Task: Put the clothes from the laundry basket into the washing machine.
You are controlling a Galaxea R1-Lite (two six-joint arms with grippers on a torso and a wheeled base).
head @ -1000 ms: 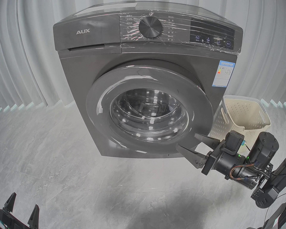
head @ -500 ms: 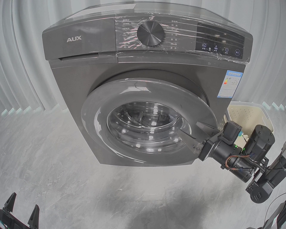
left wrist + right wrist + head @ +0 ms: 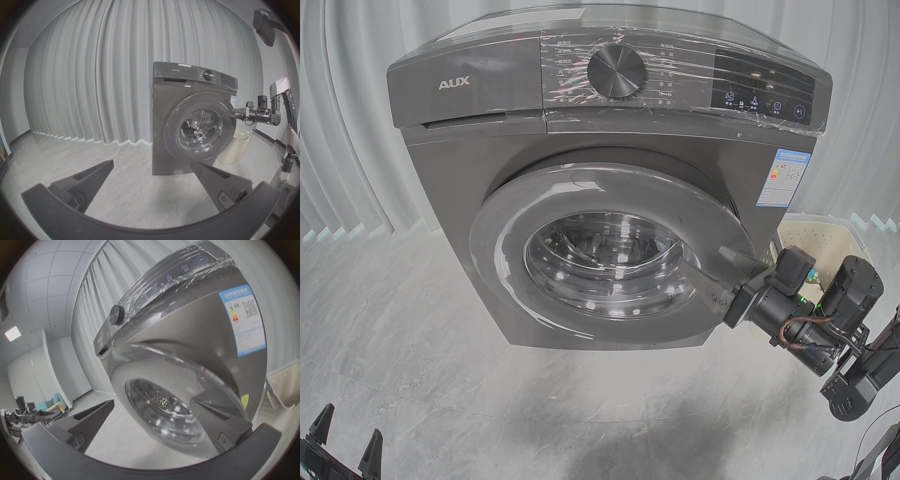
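Observation:
The grey washing machine (image 3: 612, 187) stands in front of me with its round glass door (image 3: 609, 262) slightly ajar. My right gripper (image 3: 703, 257) is open at the door's right rim, its fingers overlapping the rim's edge; the left wrist view shows this gripper (image 3: 232, 113) at the same spot. In the right wrist view the door (image 3: 162, 408) sits between the spread fingers (image 3: 218, 415). The cream laundry basket (image 3: 831, 236) stands to the right of the machine, behind the right arm; its contents are hidden. My left gripper (image 3: 344, 440) hangs open low at the left, far from the machine.
Pale curtains (image 3: 337, 125) run behind the machine. Bare grey floor (image 3: 456, 350) stretches in front and to the left. The basket (image 3: 234, 150) sits tight against the machine's right side.
The head camera has come closer to the machine. My right gripper has moved a little at the door's right rim, staying at about the same height. The left gripper has kept still.

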